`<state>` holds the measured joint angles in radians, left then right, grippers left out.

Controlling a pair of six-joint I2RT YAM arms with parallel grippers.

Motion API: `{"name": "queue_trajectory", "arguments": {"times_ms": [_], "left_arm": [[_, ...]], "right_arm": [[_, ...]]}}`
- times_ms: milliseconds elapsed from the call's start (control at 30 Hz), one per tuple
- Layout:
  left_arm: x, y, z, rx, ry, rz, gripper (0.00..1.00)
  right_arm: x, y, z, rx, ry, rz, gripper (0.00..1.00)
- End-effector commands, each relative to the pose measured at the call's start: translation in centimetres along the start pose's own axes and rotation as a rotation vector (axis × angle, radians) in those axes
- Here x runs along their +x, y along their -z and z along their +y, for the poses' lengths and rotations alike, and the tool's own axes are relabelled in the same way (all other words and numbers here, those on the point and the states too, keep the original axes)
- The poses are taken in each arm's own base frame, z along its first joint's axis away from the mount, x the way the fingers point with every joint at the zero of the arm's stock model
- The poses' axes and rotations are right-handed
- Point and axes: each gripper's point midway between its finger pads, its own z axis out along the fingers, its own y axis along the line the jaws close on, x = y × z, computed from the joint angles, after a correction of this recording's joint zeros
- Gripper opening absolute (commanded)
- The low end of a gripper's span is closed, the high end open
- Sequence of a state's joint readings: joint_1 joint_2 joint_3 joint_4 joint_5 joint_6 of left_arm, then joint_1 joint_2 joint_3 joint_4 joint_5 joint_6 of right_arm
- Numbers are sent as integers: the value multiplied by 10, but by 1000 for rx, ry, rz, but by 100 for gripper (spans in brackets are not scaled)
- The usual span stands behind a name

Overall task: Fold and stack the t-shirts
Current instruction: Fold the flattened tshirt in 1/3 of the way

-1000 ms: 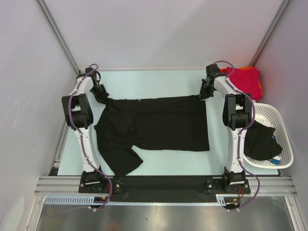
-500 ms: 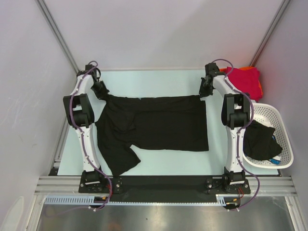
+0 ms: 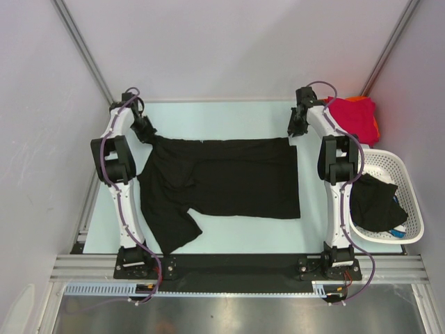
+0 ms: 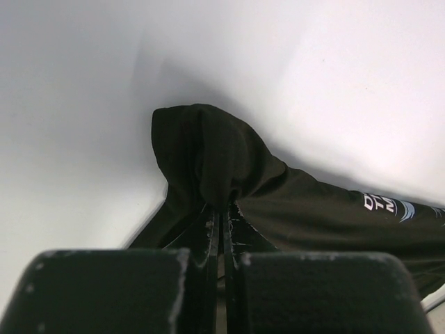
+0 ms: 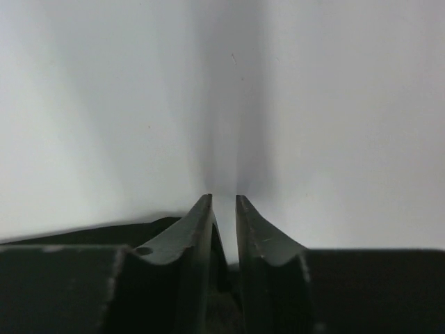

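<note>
Spreading step: black t-shirt [image 3: 229,177] lies nearly flat on the counter [image 3: 222,118], its far left corner pinched in the clenched left hand [image 4: 222,209]; right hand [image 5: 224,203] sits at the far right corner, fingers almost together, grasp indeterminate. Next move, probably: release, then fold one side inward.

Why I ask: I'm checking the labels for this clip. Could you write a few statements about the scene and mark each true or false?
1. The black t-shirt lies spread out on the table. True.
2. The left gripper is open and clear of the cloth. False: it is shut on a bunched fold of the black t-shirt.
3. The red t-shirt lies at the far right corner, apart from the black one. True.
4. The white basket is empty. False: a dark garment lies in it.
</note>
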<state>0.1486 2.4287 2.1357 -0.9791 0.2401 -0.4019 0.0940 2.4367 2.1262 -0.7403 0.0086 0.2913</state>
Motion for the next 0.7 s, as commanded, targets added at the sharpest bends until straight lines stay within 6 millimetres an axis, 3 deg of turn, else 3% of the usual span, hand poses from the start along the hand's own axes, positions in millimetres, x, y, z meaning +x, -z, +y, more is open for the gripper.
{"name": "queue_trajectory", "arguments": {"times_ms": [0, 333, 667], "left_arm": [[-11, 2, 1, 19, 10, -33, 0], [-3, -3, 4, 19, 6, -10, 0], [3, -5, 6, 15, -2, 5, 0]], "right_arm": [[-7, 18, 2, -8, 10, -25, 32], [-3, 37, 12, -46, 40, -5, 37], [-14, 77, -16, 47, 38, -54, 37]]}}
